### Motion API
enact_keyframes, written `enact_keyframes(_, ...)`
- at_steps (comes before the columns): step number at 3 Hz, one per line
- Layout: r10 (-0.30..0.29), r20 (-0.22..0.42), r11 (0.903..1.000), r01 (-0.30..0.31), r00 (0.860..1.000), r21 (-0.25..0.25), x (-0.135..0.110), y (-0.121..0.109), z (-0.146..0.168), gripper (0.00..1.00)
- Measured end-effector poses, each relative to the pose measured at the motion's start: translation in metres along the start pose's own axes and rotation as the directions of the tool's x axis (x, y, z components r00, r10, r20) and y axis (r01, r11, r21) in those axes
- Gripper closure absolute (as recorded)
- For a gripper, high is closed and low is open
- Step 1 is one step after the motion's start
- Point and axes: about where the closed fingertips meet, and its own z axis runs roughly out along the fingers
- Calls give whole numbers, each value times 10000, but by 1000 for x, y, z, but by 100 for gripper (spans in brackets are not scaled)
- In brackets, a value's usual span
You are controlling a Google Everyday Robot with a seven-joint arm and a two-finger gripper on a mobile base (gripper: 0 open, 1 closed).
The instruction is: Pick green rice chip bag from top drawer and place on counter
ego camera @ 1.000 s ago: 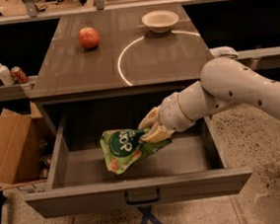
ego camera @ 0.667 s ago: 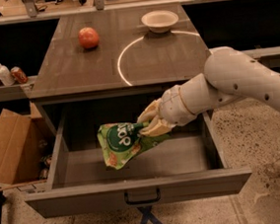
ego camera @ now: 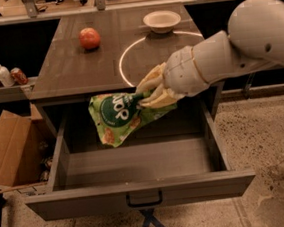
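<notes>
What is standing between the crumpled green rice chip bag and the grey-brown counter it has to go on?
Nothing visible. The gripper, jaws shut on the crumpled green foil bag, hangs over the grey-brown top drawer at the front edge of the glossy counter. The red apple and white bowl sit farther back.

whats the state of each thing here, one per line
top drawer: pulled open
green rice chip bag: gripped, lifted off the drawer floor
pincer: shut on the bag, over the drawer near the front edge of the counter
apple: resting on the counter
bowl: upright on the counter
</notes>
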Motion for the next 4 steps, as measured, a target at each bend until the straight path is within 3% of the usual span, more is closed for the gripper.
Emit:
enact_keyframes(1, -598, -59, 9945, 601, 9982, 863, -32, -39, -39, 100)
enact_keyframes(2, -599, -59, 9944, 602, 9982, 865, -32, -39, -39, 100)
enact_keyframes(3, -830, -112, 9892, 838, 9965, 1206, -33, -64, -54, 100)
enact_keyframes(4, -850, -227, 9813, 876, 9961, 1712, -25, -108, -74, 100)
